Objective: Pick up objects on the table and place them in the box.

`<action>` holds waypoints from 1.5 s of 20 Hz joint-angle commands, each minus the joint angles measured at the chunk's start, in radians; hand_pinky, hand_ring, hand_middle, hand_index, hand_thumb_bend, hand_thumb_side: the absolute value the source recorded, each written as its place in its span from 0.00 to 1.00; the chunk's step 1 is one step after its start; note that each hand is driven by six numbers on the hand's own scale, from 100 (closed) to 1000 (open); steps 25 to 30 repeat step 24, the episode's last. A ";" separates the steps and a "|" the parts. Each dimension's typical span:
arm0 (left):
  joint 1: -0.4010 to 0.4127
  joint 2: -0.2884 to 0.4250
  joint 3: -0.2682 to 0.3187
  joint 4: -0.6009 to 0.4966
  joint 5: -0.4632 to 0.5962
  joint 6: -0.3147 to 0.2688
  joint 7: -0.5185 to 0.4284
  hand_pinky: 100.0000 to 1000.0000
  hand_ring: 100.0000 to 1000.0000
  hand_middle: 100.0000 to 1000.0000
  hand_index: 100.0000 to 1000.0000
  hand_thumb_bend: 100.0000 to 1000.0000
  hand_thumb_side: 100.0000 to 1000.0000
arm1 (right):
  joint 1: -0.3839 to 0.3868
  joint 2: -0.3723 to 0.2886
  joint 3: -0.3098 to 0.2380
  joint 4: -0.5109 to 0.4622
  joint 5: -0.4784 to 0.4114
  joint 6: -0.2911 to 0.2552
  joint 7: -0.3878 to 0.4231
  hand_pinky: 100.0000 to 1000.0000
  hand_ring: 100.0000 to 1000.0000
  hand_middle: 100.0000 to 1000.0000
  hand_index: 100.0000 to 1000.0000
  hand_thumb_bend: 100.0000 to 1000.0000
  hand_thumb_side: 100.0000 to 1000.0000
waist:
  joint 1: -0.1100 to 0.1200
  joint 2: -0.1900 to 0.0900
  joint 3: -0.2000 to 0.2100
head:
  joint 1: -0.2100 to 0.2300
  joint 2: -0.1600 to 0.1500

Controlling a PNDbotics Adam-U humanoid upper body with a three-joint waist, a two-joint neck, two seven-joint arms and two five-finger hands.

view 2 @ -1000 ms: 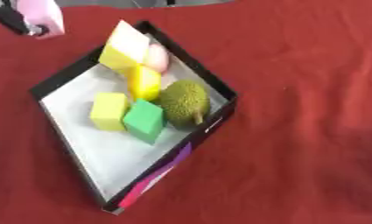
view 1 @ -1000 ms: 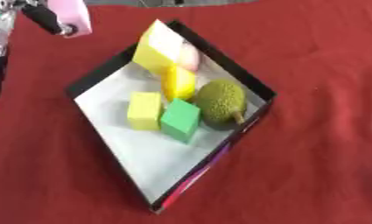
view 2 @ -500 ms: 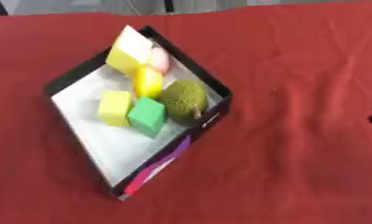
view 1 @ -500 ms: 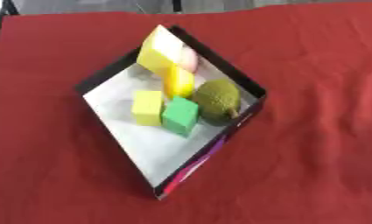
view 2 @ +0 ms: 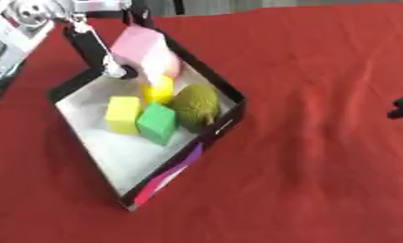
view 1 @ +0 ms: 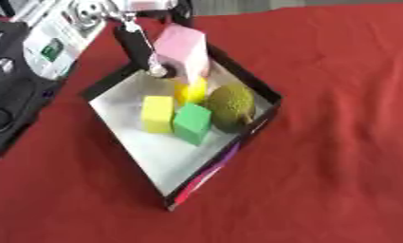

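The left arm (view 1: 26,71) enters from the upper left, its hand (view 1: 146,50) poised over the far corner of the box (view 1: 258,121) with dark fingers (view 1: 138,45) closed against a pink block (view 1: 184,52); the block is held tilted above the box's far end and, by the look of it, is not yet released. Inside the box, on its white floor, lie a yellow block (view 1: 157,114) and, touching it on the right, a green block (view 1: 192,123); behind these sits a small yellow piece (view 1: 190,91), partly hidden under the pink block, and at the right wall a round, rough green fruit (view 1: 231,107); at the far end, largely hidden by the pink block, are a large yellow block and a round pink piece. Judgement: the task is well advanced, with six items lodged and a seventh at the point of delivery. The red desk (view 1: 337,156) around the box shows no further loose items in either view, so this may be the last placement, though what lies outside the frame cannot be ruled on. At the far right edge of the right eye view a dark part of the right hand (view 2: 402,107) shows, well apart from the box; its finger posture cannot be told. Obstruction: the far end is crowded, and the yellow piece directly beneath the pink block leaves little bare floor there.
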 commanded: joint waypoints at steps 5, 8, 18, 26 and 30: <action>0.004 0.058 0.054 -0.092 -0.069 -0.062 0.044 0.85 0.88 0.80 0.98 0.81 0.90 | 0.002 -0.035 -0.003 -0.020 -0.002 0.009 0.004 0.94 0.62 0.60 0.87 0.00 0.46 | -0.002 -0.036 0.005 | -0.007 0.015; 0.039 0.095 0.136 -0.179 -0.064 -0.016 0.126 0.83 0.85 0.79 0.96 0.68 0.78 | 0.004 -0.034 -0.002 -0.020 0.001 0.011 0.004 0.94 0.62 0.59 0.87 0.00 0.46 | -0.004 -0.041 0.011 | -0.013 0.020; 0.331 0.189 0.499 -0.479 0.295 0.280 0.659 0.75 0.75 0.70 0.78 0.00 0.56 | -0.004 -0.050 -0.024 -0.020 -0.056 -0.010 -0.024 0.94 0.62 0.60 0.87 0.00 0.48 | -0.015 -0.061 0.033 | -0.030 0.023; 0.604 0.136 0.657 -0.610 0.658 0.215 0.983 0.75 0.77 0.75 0.82 0.00 0.73 | -0.025 -0.058 -0.028 -0.020 -0.096 -0.024 -0.050 0.94 0.63 0.60 0.87 0.00 0.47 | -0.022 -0.067 0.050 | -0.031 0.022; 0.604 0.136 0.657 -0.610 0.658 0.215 0.983 0.75 0.77 0.75 0.82 0.00 0.73 | -0.025 -0.058 -0.028 -0.020 -0.096 -0.024 -0.050 0.94 0.63 0.60 0.87 0.00 0.47 | -0.022 -0.067 0.050 | -0.031 0.022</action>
